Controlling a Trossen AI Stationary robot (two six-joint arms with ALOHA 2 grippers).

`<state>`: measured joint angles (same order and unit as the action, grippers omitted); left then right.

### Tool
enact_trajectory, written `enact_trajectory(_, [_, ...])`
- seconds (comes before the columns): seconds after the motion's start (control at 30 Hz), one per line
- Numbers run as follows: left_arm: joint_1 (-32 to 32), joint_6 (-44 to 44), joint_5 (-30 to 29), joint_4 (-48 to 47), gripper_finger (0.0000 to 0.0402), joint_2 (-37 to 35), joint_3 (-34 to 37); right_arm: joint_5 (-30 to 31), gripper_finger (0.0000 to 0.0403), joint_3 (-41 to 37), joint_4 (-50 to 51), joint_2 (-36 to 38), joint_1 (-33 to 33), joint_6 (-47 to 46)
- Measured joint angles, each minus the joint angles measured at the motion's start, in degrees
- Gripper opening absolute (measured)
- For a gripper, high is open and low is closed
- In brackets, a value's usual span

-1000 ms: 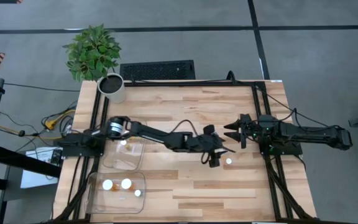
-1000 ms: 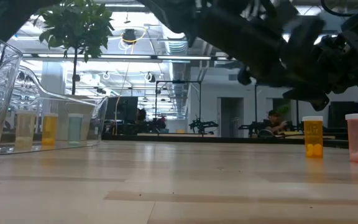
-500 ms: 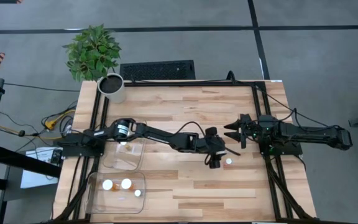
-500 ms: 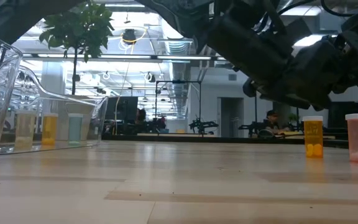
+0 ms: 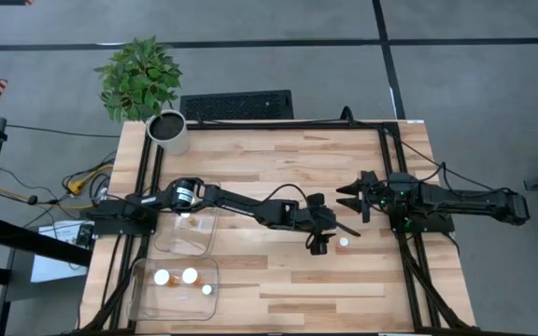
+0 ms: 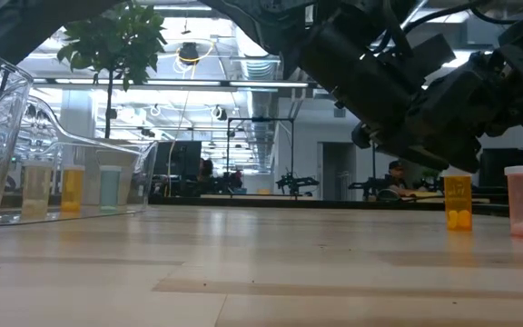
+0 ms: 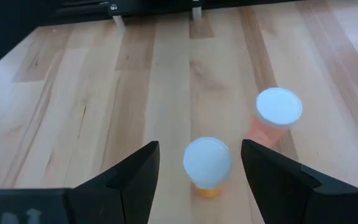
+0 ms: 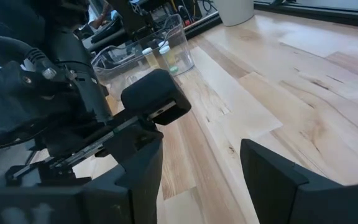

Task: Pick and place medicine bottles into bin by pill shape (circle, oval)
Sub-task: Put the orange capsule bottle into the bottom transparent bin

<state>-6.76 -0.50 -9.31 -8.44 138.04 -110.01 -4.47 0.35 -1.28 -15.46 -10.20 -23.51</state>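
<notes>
Left wrist view gives you the clearest read: your left hand (image 7: 201, 180) hangs over the wooden surface (image 7: 73, 106) with its fingers spread wide and gripping nothing, a white-capped orange bottle (image 7: 207, 166) standing between them. A second, pinker bottle (image 7: 276, 116) stands just beside it, apart from the fingers. From above, that hand (image 5: 319, 245) sits mid-surface, with one white cap (image 5: 344, 242) showing next to it. Your right hand (image 5: 351, 202) waits near the right edge, fingers parted and empty. Three more bottles (image 5: 183, 277) stand in the near clear bin (image 5: 140, 289).
</notes>
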Motion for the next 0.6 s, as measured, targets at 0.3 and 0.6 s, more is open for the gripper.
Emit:
enact_trajectory(0.3, [0.0,-0.3,1.6,-0.7,0.0215,0.0,0.0,0.0,0.0225,0.0,0.0,0.0,0.0,0.0])
enact_trajectory(0.6, [0.0,-0.4,1.0,-1.1,0.0142,0.0,0.0,0.0,0.0225,0.0,0.0,0.0,0.0,0.0])
